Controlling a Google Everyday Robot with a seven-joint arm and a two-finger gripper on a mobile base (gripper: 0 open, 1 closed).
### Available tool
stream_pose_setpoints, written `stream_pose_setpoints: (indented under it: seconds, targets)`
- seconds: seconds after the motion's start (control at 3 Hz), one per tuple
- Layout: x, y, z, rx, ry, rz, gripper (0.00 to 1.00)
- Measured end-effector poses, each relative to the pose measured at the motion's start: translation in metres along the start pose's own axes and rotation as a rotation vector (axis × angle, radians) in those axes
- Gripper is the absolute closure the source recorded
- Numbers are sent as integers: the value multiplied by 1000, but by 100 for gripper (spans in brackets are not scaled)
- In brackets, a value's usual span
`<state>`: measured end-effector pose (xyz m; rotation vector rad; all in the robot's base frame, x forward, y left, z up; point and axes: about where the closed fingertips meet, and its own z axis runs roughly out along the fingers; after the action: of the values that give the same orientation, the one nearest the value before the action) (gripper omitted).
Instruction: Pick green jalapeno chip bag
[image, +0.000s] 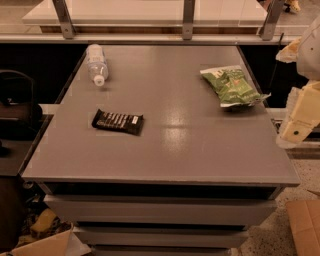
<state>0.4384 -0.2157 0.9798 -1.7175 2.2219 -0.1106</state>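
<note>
The green jalapeno chip bag (233, 86) lies flat near the right edge of the grey table (170, 145), toward the back, its pale crimped ends showing. My gripper (300, 120) is at the right edge of the view, beyond the table's right side and a little nearer than the bag, apart from it. Only pale cream parts of the gripper and arm show.
A black candy bar wrapper (118, 121) lies left of the table's middle. A clear water bottle (96, 63) lies on its side at the back left. A railing with metal posts (188, 20) runs behind the table. A cardboard box (305, 225) sits on the floor at lower right.
</note>
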Motion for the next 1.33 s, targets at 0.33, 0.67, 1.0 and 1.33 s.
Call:
stream_pose_setpoints:
  seconds: [0.33, 0.67, 1.0, 1.33]
  targets:
    - [0, 0, 0, 0, 0, 0, 0]
    - [-3, -7, 0, 16, 3, 44, 0]
    - [-9, -34, 7, 26, 40, 142, 0]
    - [-17, -65, 24, 22, 89, 300, 0]
